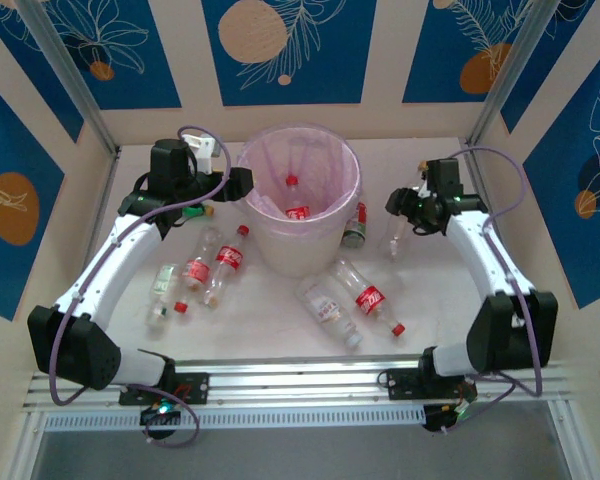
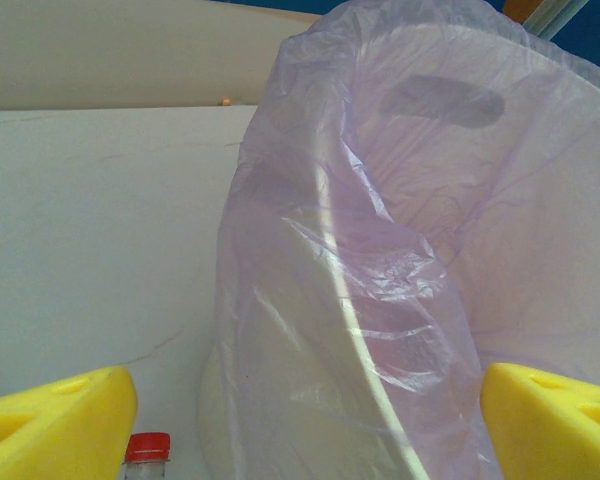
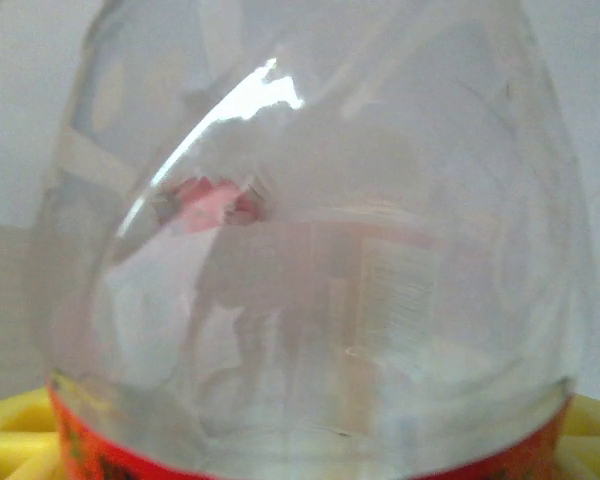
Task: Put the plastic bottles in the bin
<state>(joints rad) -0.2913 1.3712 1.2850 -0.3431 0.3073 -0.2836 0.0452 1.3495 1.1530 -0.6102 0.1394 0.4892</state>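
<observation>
My left gripper (image 2: 305,405) is released. Its yellow fingers (image 2: 55,425) are spread wide with nothing between them, and they face the left wall of the bin (image 1: 300,252). From that wrist I see the bin's pinkish-purple liner (image 2: 400,230) draped over the rim just ahead. The red cap (image 2: 147,447) of a bottle sits low beside one finger.

My right gripper (image 1: 404,206) is to the right of the bin, apart from its rim. It is clenched on a clear bottle (image 3: 310,250) with a red label. The yellow pads (image 3: 10,435) seem to press on the label band from both sides, though the wrist view is very close and blurred. I cannot tell whether this bottle's base touches the table (image 1: 450,320).

Inside the bin lies a red-capped bottle (image 1: 295,205) with a red label. Left of the bin, a pair of red-labelled bottles (image 1: 198,268) lie side by side. Farther left of the bin is one clear bottle with a pale label. The green bottle (image 1: 192,211) with its yellow cap lies beside my left arm, near the bin's left side. In front of the bin lie two larger bottles (image 1: 325,303), the right one red-labelled. A dark-labelled bottle (image 1: 355,232) with a red cap rests against the bin's right wall.
</observation>
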